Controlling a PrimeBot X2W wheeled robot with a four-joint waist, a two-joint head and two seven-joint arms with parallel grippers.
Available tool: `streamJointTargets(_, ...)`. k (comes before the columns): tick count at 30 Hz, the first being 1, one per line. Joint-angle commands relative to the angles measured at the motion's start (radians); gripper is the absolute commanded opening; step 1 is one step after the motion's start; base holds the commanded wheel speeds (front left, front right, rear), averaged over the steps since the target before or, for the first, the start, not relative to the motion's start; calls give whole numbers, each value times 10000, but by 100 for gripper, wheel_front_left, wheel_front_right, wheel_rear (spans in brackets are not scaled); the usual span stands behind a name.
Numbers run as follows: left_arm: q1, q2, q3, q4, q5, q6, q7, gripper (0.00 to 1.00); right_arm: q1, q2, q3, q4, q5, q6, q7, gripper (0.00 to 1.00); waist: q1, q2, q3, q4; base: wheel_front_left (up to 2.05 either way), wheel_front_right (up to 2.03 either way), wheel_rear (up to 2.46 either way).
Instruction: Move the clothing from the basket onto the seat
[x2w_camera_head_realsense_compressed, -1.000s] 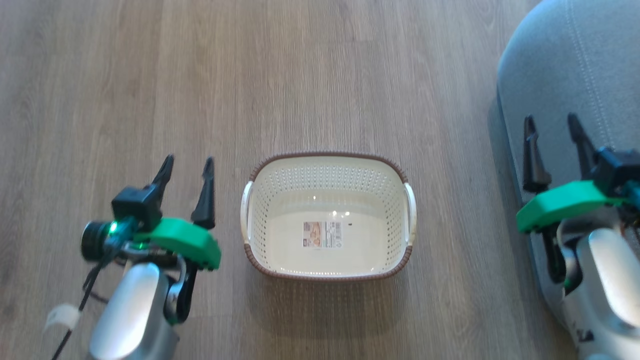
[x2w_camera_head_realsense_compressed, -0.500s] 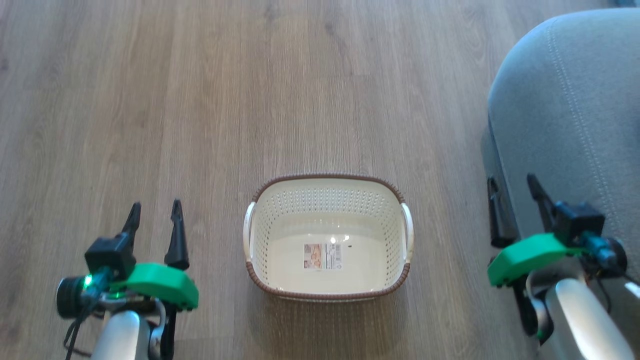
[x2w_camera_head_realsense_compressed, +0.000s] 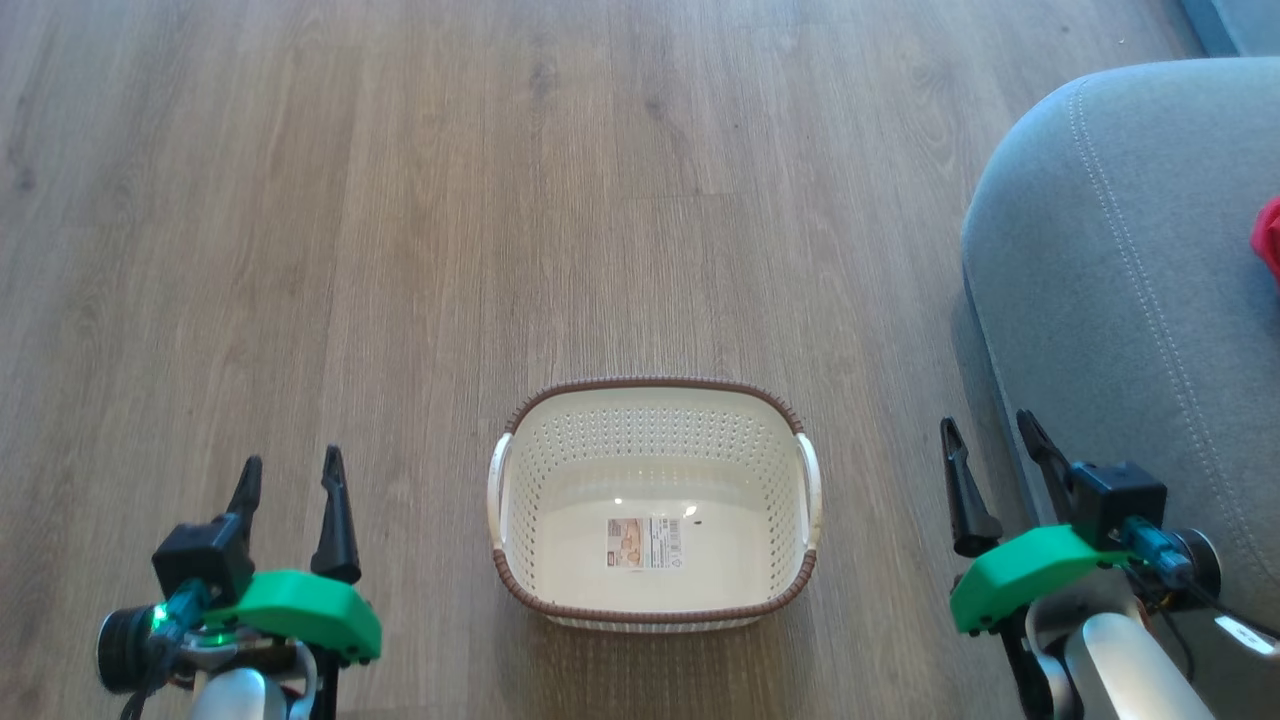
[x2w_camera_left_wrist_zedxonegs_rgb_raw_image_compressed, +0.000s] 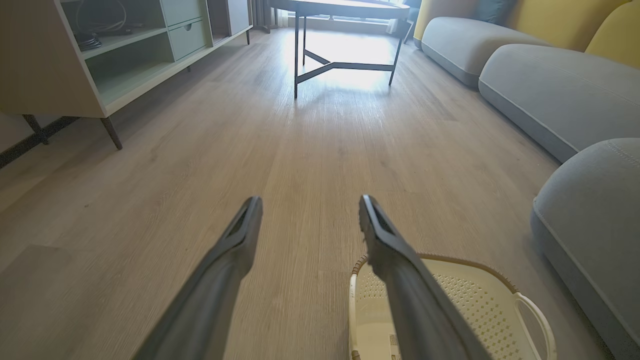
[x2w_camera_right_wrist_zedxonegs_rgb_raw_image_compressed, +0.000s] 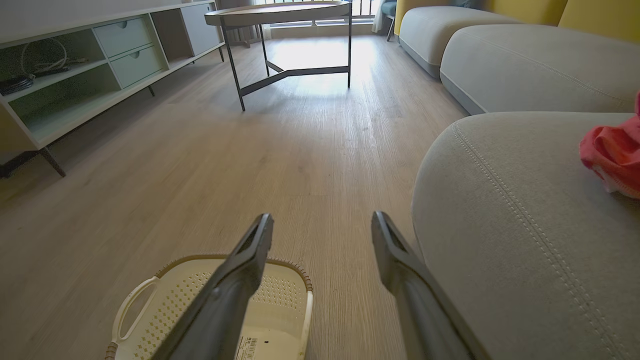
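Observation:
The cream basket with its brown rim stands on the wood floor at bottom centre, holding only a label sticker on its floor. It also appears in the left wrist view, basket, and in the right wrist view, basket. The grey seat fills the right side, seat. Red clothing lies on it at the far right edge, clothing. My left gripper hovers open left of the basket. My right gripper hovers open between the basket and the seat.
Ahead across the wood floor stand a dark-legged table and a low shelf unit on the left. More grey cushions with yellow backrests line the right side.
The head camera has tilted up, so the basket and both grippers sit lower in its picture and more of the seat shows, with red clothing now at its edge. Both grippers stay open.

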Motion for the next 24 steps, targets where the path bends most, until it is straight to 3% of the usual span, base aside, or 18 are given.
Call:
streamJointTargets(1, -230, 40, 372, -302, 92, -40, -64, 100, -73, 22, 115, -354, -129, 69, -51, 100, 1, -1, -9, -1, 0, 0, 0)
streamJointTargets(21, -164, 21, 225, -126, -403, -291, -64, 100, 74, 220, -77, -574, -313, 69, -51, 100, 1, -1, 18, -12, 0, 0, 0)
streamJointTargets(22, 74, -15, -19, 193, -389, -256, 1, 0, 88, 225, -232, -170, -185, 0, 0, 0, 1, -1, 20, -12, 0, 0, 0)
streamJointTargets(24, 108, -21, -13, 507, -397, -250, 13, 0, 134, 256, -207, 127, -159, 0, 3, 0, 1, -1, 19, -13, 0, 0, 0)
